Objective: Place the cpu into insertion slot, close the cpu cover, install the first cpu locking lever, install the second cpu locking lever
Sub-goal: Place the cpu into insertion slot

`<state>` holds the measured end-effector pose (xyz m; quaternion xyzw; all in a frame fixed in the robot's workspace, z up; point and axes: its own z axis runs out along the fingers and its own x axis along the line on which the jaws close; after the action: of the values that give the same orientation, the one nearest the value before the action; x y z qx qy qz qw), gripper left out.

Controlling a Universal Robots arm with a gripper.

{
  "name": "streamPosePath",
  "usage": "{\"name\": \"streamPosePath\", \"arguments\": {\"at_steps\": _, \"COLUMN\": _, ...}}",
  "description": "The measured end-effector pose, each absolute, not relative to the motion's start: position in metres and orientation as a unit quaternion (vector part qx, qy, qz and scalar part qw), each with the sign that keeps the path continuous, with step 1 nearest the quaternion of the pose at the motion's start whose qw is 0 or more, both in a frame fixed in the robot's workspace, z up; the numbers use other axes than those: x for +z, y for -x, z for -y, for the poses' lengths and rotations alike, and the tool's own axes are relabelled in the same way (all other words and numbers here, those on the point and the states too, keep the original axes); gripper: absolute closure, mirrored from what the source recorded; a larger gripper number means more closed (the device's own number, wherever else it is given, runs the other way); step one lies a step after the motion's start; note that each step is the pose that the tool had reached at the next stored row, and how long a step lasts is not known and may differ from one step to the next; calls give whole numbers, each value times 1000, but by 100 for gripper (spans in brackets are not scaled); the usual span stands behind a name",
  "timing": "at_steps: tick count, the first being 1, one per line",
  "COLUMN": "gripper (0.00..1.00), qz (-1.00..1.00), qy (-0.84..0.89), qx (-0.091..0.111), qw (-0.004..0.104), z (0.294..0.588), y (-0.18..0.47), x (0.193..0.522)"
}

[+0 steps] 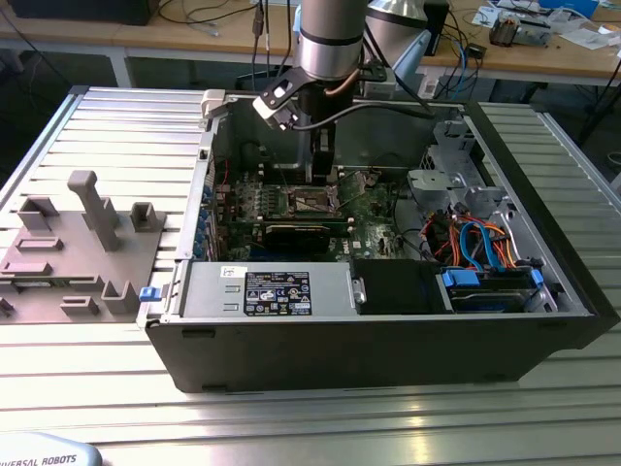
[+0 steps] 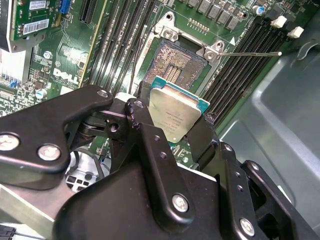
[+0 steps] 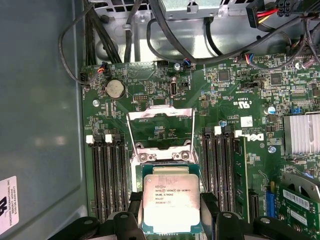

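While the gripper has its jaws clamped on opposite edges of the cpu, which hangs above the insertion slot and not yet in it, the chip should be squared to the socket rim and kept level so it seats without scraping the contacts. The cpu cover stands open beyond the socket, a thin locking lever juts sideways, and memory slots crowd it on both sides

Silver-grey arm, black cable, black hand studded with silver screws
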<state>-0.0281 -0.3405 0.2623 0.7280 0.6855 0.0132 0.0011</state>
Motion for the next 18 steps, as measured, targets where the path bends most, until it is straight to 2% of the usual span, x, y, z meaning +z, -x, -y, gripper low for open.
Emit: {"name": "streamPosePath", "arguments": {"at_steps": 18, "gripper": 46, "qz": -685, "qy": -728, "qx": 13, "qw": 1, "z": 340, "y": 28, "x": 257}}
